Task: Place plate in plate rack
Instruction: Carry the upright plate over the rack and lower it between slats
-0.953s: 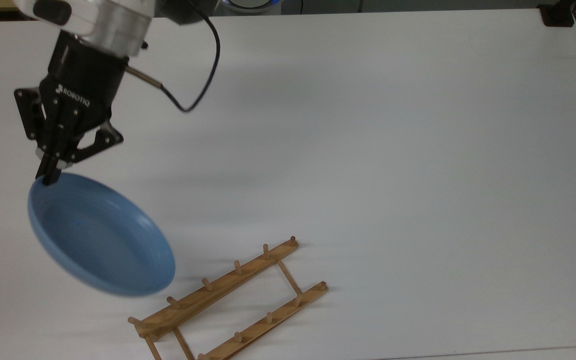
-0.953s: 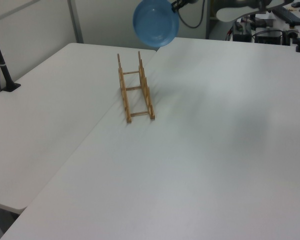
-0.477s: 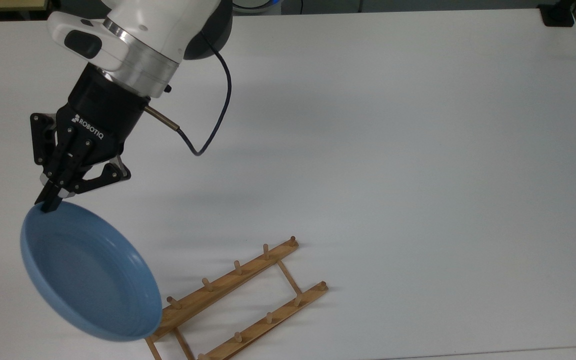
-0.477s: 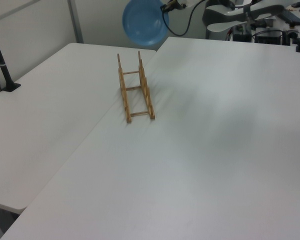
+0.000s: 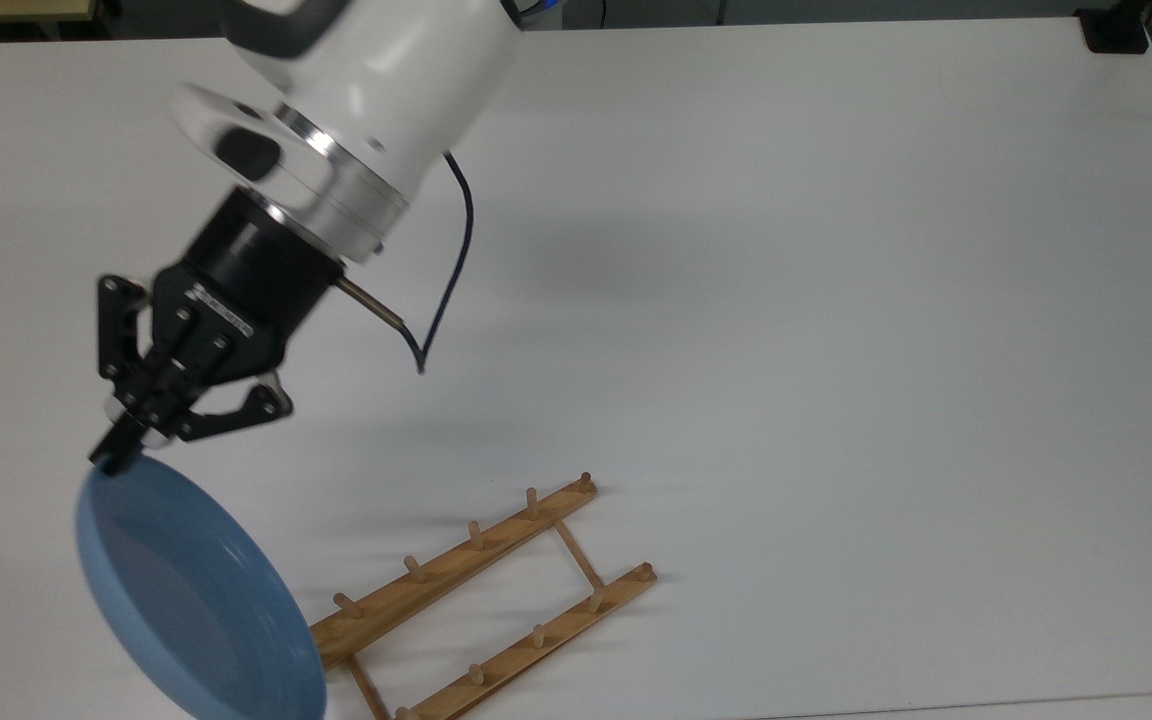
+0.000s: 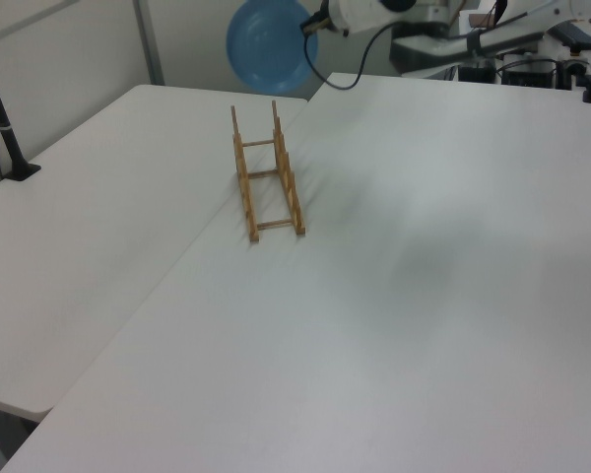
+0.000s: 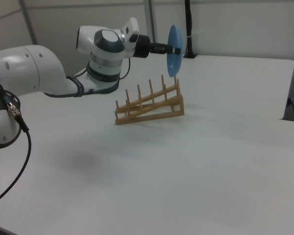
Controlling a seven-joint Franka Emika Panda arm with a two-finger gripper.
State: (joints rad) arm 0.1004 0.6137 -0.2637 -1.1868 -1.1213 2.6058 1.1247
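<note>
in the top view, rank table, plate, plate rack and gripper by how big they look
1. table, by far
2. plate rack and plate: alike, and the plate hangs nearer the camera, so no ranking
3. gripper, also nearer the camera

White table (image 5: 836, 250) beneath my arm. Resting directly on it: the wooden plate rack (image 5: 481, 600), near the top view's lower edge; a black post base (image 6: 18, 169) stands at the left view's left.

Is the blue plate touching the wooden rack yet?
Apart. In the right view the plate, held edge-on by the gripper, hangs in the air above the rack.
</note>
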